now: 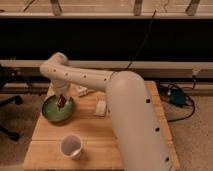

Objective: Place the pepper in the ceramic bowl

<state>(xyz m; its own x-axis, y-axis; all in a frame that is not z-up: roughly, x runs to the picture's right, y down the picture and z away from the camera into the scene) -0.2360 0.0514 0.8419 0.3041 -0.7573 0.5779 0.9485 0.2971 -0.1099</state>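
From where I stand, the big pale arm (131, 117) sweeps up from the lower right, crosses the wooden counter (95, 136) and bends down at its elbow over the back left corner. The gripper (61, 97) hangs right over the green ceramic bowl (50, 116), which sits near the counter's left edge. A small reddish thing, the pepper (61, 103), shows directly under the gripper, inside the rim of the bowl. It is low against the green inner wall, towards the far side. Whether the gripper is clamped on the pepper or spread apart from it, I cannot tell, and I cannot tell whether the pepper touches the bowl's floor either. The rest of the bowl's inside shows plain green.

Nearer to me, towards the front edge, a white cup (71, 146) stands upright, well apart from the bowl; its mouth shows only white inside. A small whitish block (101, 107) lies mid-counter, just beside the arm (partly tucked against its flank). Another pale item (81, 91) sits at the back, just right of the bowl and close under the forearm. On the floor to the right lies a blue box (176, 98) with dark cables around it.
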